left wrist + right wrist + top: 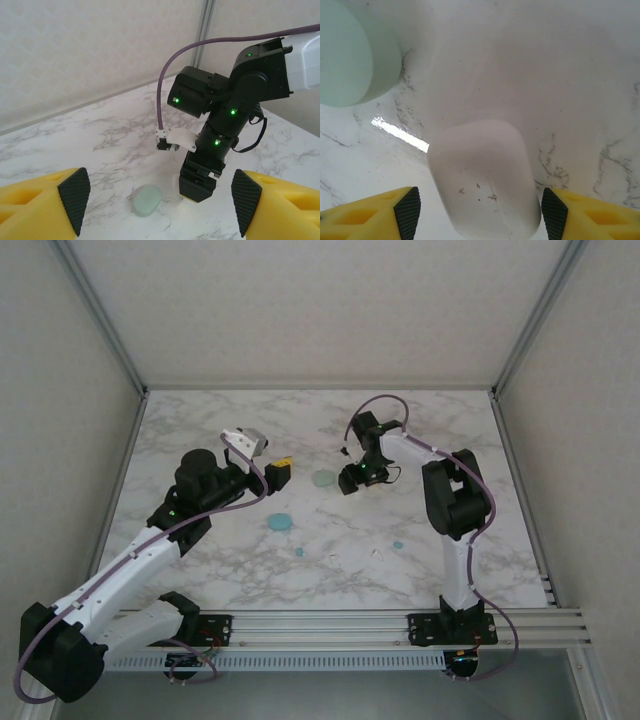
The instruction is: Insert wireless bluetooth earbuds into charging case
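While the right gripper (479,212) straddles a smooth, rounded white case (481,170) with jaws clear of it, the left gripper (159,200) stands wide.

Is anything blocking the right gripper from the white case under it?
Nothing visible does. The white case lies on the marble table right between the right gripper's jaws; the pale green case sits off to one side, apart.

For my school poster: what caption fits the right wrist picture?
The open right gripper straddles a white case on the marble table, a pale green case nearby.
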Controlling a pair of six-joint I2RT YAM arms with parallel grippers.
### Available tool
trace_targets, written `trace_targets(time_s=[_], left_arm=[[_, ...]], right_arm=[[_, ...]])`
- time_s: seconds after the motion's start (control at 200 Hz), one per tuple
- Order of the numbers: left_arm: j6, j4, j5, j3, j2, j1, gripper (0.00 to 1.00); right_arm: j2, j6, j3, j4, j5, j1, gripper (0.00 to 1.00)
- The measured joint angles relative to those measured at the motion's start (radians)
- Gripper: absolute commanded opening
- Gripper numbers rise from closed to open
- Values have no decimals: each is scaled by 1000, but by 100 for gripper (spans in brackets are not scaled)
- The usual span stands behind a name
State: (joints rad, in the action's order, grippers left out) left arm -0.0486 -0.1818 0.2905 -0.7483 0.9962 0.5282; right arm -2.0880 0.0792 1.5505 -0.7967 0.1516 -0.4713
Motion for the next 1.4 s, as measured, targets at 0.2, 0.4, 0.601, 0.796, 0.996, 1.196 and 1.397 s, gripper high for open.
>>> trace_targets(time_s=[0.2,0.4,0.601,0.796,0.996,1.196,1.397], left_arm=[[0,0,0,0,0,0,77],[0,-1,1,-1,6,0,77],[0,0,5,-6,18,0,77],[19,14,0,-19,21,-1,76],[129,71,-3,-106,95,-27,77],[238,99,69,-168,159,-33,78],[290,120,248,-292,245,-23,78]], right_arm=[[-9,47,2,2,-48,-14,60],[-8,89,-21,37,-95,-29,59],[-8,106,-21,40,-152,-49,46],[19,108,-55,76,-154,-53,42],[269,105,-229,172,-112,-68,40],[700,145,-393,396,-66,-106,39],[914,294,-549,611,-43,-163,38]])
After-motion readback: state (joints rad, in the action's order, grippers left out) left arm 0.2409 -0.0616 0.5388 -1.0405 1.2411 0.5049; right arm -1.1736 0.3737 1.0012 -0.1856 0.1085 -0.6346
